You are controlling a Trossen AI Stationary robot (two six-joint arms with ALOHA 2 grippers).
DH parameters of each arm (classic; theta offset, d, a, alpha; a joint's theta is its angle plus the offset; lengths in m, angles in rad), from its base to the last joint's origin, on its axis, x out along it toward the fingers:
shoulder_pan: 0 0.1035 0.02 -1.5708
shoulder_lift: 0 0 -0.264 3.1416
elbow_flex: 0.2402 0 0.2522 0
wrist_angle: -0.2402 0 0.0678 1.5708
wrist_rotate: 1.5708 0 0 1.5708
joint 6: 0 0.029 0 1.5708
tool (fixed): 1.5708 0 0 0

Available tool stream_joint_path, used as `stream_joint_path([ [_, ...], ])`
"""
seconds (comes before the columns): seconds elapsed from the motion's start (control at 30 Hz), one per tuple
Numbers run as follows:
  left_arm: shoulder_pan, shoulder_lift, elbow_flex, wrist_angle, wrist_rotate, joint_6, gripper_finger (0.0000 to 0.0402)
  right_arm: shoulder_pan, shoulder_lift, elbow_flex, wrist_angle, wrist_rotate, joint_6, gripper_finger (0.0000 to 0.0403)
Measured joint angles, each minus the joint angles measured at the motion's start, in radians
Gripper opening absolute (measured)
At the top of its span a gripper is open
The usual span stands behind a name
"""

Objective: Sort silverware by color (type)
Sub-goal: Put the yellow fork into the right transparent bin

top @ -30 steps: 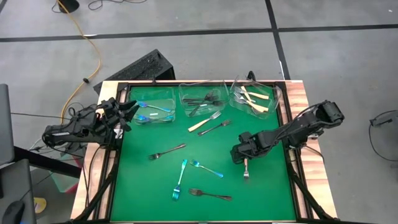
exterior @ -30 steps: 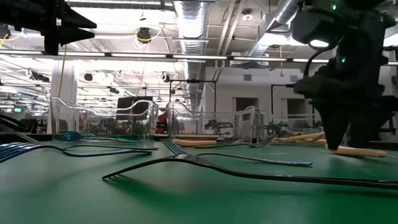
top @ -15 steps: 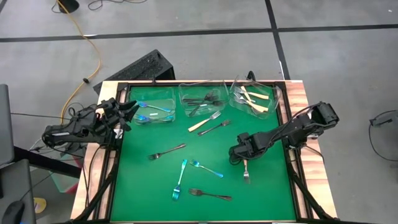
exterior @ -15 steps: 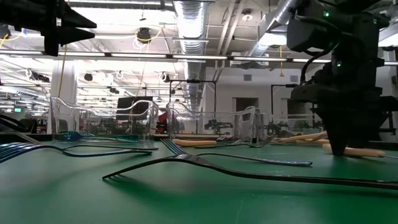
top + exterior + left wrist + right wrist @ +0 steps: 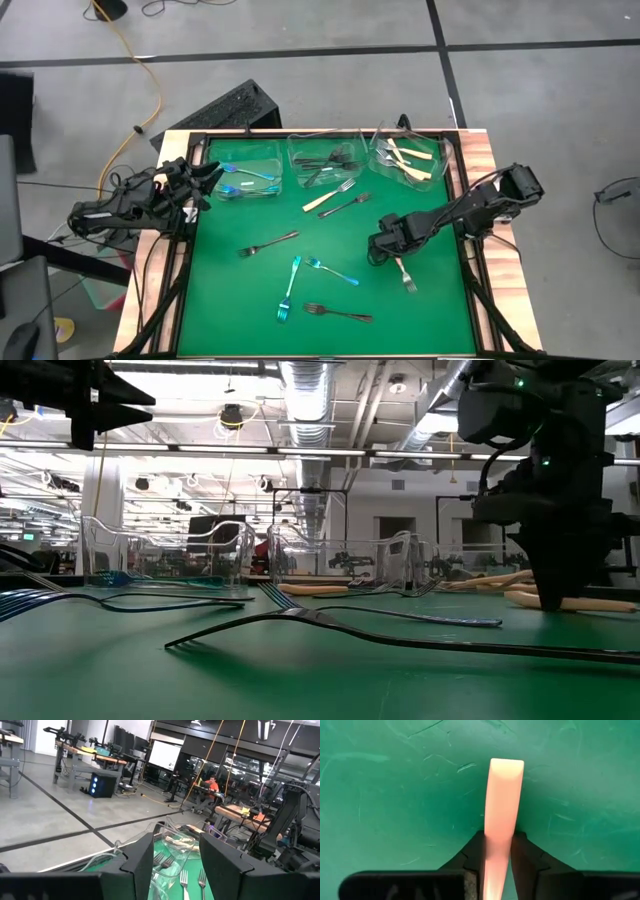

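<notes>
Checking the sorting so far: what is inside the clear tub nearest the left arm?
The left tub holds only blue-teal forks, at least three; how many exactly is hard to tell, since they overlap.

The right gripper (image 5: 383,250) hides the cream fork's (image 5: 501,815) handle end from above — tines in view.

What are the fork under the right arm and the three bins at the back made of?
Fork: the handle looks like matte cream plastic or resin, opaque and without glare; the tines look like silver metal. Bins: apparently clear, glossy plastic, since their contents show through the walls.
</notes>
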Motion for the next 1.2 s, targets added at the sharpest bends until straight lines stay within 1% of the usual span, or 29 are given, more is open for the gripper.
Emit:
stream_joint_path([
  [0.1, 0.0, 0.0, 0.0, 0.001, 0.0, -0.009, 0.0145, -0.024, -0.017, 0.016, -0.007, 0.021, -0.059, 0.0087],
  [0.2, 0.0, 0.0, 0.0, 0.001, -0.001, -0.022, 0.0145, -0.064, -0.066, 0.04, 0.007, 0.076, -0.141, 0.0087],
  [0.33, 0.0, 0.0, 0.0, 0.002, -0.009, -0.023, 0.0145, -0.134, -0.121, 0.056, 0.034, 0.118, -0.297, 0.0087],
  [0.47, 0.0, 0.0, 0.0, 0.003, -0.026, -0.023, 0.0145, -0.227, -0.191, 0.065, 0.174, 0.184, -0.499, 0.0087],
  [0.63, 0.0, 0.0, 0.0, 0.003, -0.043, -0.023, 0.0145, -0.369, -0.249, 0.064, 0.376, 0.218, -0.794, 0.0087],
  [0.8, 0.0, 0.0, 0.0, 0.003, -0.075, -0.022, 0.0145, -0.499, -0.284, 0.064, 0.612, 0.272, -1.176, 0.0087],
  [0.93, 0.0, 0.0, 0.0, 0.003, -0.088, -0.023, 0.0145, -0.605, -0.309, 0.066, 0.8, 0.276, -1.406, 0.0087],
  [1.07, 0.0, 0.0, 0.0, 0.003, -0.089, -0.03, 0.0145, -0.724, -0.331, 0.066, 0.861, 0.277, -1.558, 0.0087],
  [1.2, 0.0, 0.0, 0.0, 0.003, -0.089, -0.031, 0.0145, -0.846, -0.337, 0.066, 0.826, 0.275, -1.638, 0.0087],
])
